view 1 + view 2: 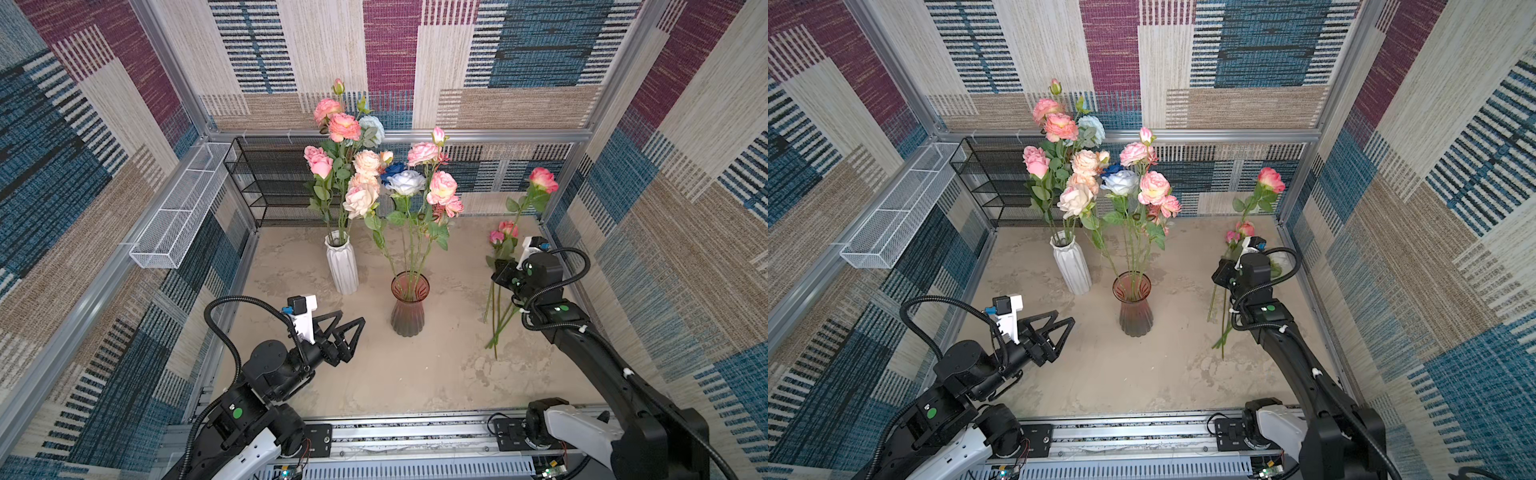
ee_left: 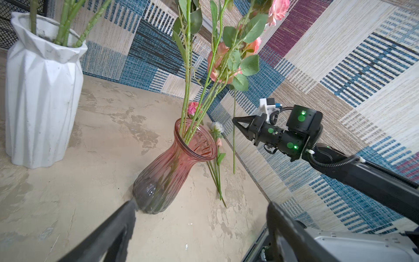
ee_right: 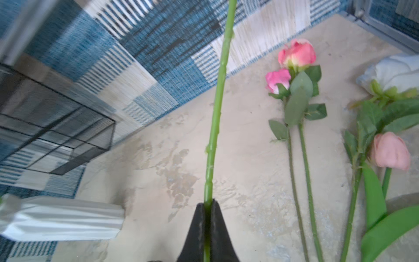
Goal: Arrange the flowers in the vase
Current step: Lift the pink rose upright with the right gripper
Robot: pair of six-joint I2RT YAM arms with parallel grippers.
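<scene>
A pink-red glass vase (image 1: 409, 303) (image 2: 179, 163) stands mid-table with several flowers in it. A white ribbed vase (image 1: 343, 266) (image 2: 43, 90) behind it on the left holds more flowers (image 1: 345, 166). My right gripper (image 3: 207, 204) (image 1: 496, 272) is shut on the green stem (image 3: 217, 108) of a pink rose (image 1: 543, 179), held upright above the right side of the table. More flowers (image 1: 505, 235) (image 3: 294, 65) lie loose on the table below it. My left gripper (image 1: 352, 318) (image 2: 201, 204) hovers open and empty left of the glass vase.
A black mesh shelf (image 1: 266, 183) stands at the back left. A white mesh basket (image 1: 178, 216) hangs on the left wall. Patterned walls close in three sides, and the arms' metal rail (image 1: 395, 432) runs along the front edge.
</scene>
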